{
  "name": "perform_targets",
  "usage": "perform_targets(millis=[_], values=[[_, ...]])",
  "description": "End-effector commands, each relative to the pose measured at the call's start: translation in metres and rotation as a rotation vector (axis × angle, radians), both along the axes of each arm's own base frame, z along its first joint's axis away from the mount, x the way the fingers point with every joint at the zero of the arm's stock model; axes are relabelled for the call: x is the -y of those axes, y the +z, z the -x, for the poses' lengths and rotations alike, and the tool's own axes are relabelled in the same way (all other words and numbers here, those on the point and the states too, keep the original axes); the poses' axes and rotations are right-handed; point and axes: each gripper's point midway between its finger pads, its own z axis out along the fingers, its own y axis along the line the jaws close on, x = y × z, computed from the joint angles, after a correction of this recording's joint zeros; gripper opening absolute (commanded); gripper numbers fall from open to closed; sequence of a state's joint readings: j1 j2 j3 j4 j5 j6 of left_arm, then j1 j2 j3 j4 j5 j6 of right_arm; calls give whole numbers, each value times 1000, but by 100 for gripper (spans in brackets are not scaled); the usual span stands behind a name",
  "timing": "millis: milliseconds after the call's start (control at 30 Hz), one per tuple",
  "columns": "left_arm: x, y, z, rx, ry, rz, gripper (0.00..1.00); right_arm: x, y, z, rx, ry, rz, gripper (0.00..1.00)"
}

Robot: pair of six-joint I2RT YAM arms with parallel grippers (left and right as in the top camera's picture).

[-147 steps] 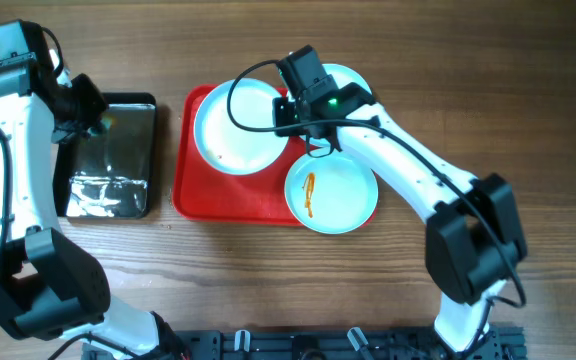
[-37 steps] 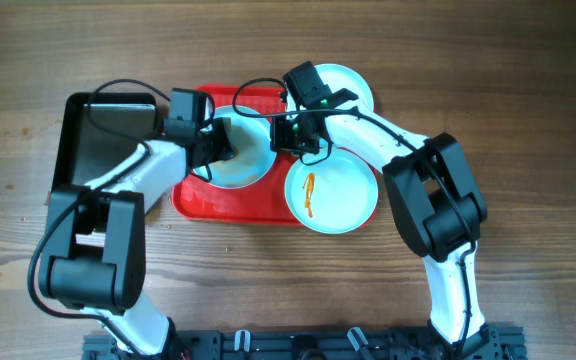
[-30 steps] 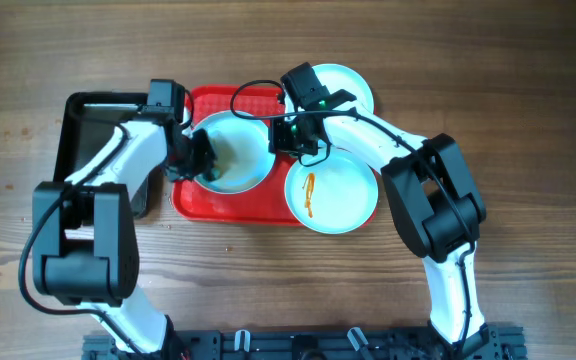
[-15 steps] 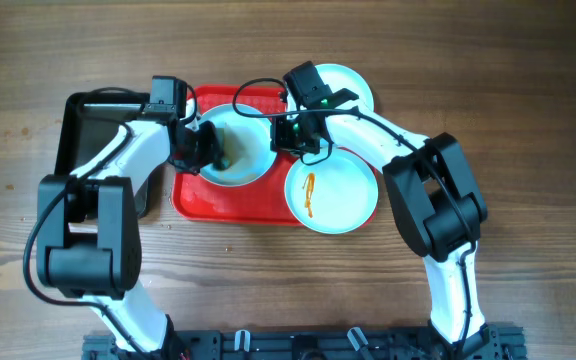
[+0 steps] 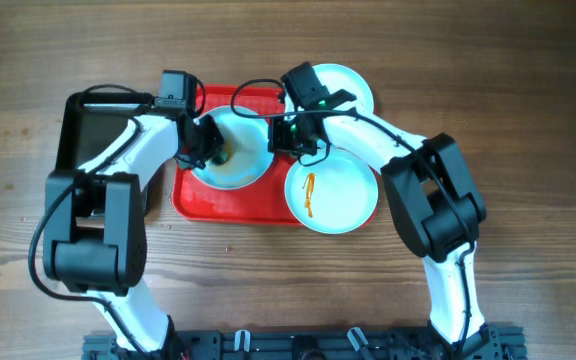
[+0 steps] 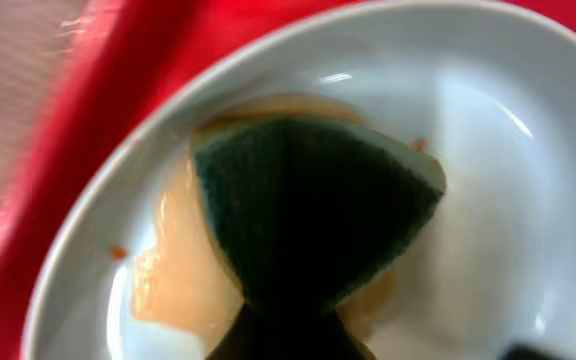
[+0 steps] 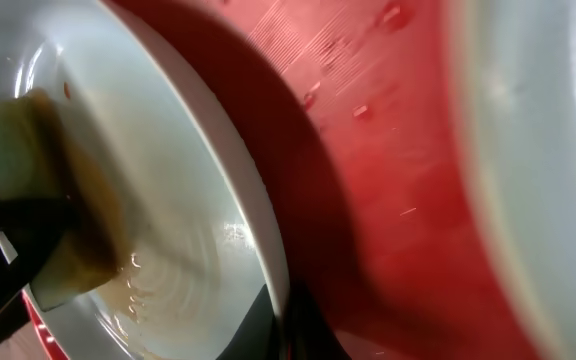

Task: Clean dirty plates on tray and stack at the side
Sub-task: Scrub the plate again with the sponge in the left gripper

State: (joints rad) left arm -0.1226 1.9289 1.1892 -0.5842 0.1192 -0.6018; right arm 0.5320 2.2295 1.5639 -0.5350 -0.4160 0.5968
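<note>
- Left gripper [image 5: 211,150] clenched on sponge [image 6: 313,210], pressing it into plate [image 5: 243,168]. Risk: a hard push could skid the plate out of the right pinch. Arm reaches in over black tray [image 5: 93,140], wrist angled down.
- Right gripper [image 5: 286,140] clamped on same plate's right rim. Risk: a swing could nudge the neighbouring plates. Arm arcs in from the right, passing above them.
- Tray [image 5: 228,208]: red, carries the gripped plate on its left half.
- Streaked plate [image 5: 343,190] overhangs tray's lower right edge, unwiped; may tip if bumped. Third plate [image 5: 353,85] sits at upper right corner.
- Sauce film [image 6: 178,290] around sponge: thin, wet; likely smearing, not lifting.
</note>
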Motion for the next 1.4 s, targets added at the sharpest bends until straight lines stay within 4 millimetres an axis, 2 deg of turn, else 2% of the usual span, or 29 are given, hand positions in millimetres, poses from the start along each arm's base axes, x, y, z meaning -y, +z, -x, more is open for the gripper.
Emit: perform_targets(millis=[0,33,67,133,167,233,333,400,467,567,633,700,767,800,933,1033,1133,1167,1333,1367], values=[[-51,-30,26,-91,163,-291,4,17,-27,4,-32,-6,63,4],[-44,-30,25,-87,147,-272,4,17,-27,4,-32,-6,63,4],[-26,-31,24,-85,81,-205,4,17,-27,4,-33,-6,63,4],[39,-25,25,-63,-195,99,4,17,-27,5,-35,-6,64,4],[62,-17,30,-54,-287,231,4,17,-27,5,-36,-6,65,4],[82,-6,35,-42,-356,354,4,17,-27,5,-35,-6,65,4],[85,-4,30,-15,-364,368,4,17,-27,5,-35,-7,64,4],[86,-1,15,51,-372,360,4,17,-27,5,-35,-6,64,4],[81,-1,-2,114,-350,313,4,17,-27,5,-35,-6,65,4],[40,-6,-40,215,-171,69,4,17,-27,5,-35,-6,65,4],[23,-8,-44,220,-105,-16,4,17,-27,5,-35,-6,65,4],[19,-12,-37,190,-100,-37,4,17,-27,5,-35,-6,65,4],[15,-19,-21,118,-102,-48,4,17,-27,5,-35,-6,65,4],[13,-24,-5,46,-104,-57,4,17,-27,5,-35,-6,65,4],[6,-32,34,-115,-123,-79,4,17,-27,5,-35,-6,65,4],[2,-33,54,-186,-224,-100,4,17,-27,5,-35,-6,65,4],[-1,-34,62,-208,-307,-123,4,17,-27,5,-36,-5,62,4],[-8,-34,62,-213,-320,-163,4,17,-27,5,-37,-5,62,4],[-65,-26,62,-248,-291,-493,4,17,-27,5,-37,-5,62,4],[-70,-24,61,-247,-287,-526,4,17,-27,5,-37,-5,62,4]])
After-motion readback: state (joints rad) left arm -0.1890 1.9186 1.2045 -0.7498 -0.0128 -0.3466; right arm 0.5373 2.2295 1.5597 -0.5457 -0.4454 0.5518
